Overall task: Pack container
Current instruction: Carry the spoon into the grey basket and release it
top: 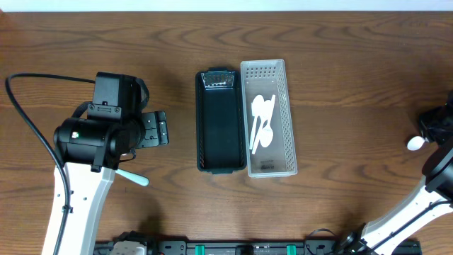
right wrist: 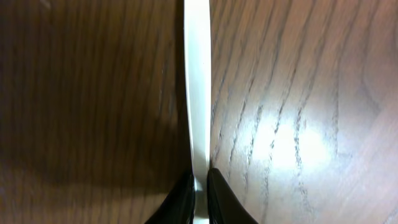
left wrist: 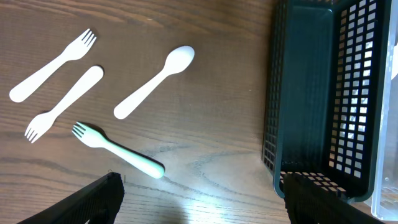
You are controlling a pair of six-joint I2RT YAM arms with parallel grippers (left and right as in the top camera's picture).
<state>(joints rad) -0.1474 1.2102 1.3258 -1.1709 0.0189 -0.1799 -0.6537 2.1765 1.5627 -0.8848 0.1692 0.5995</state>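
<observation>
A dark green mesh basket stands mid-table beside a clear basket that holds several white utensils. My left gripper is open and empty, high over the wood left of the dark basket. Ahead of it lie two white forks, a white spoon and a mint green fork. My right gripper is shut on the handle of a white utensil. In the overhead view, this utensil's rounded end shows at the far right edge.
The left arm covers most of the loose utensils in the overhead view; only the mint fork's handle shows. The right arm sits at the table's right edge. A black cable loops at the far left.
</observation>
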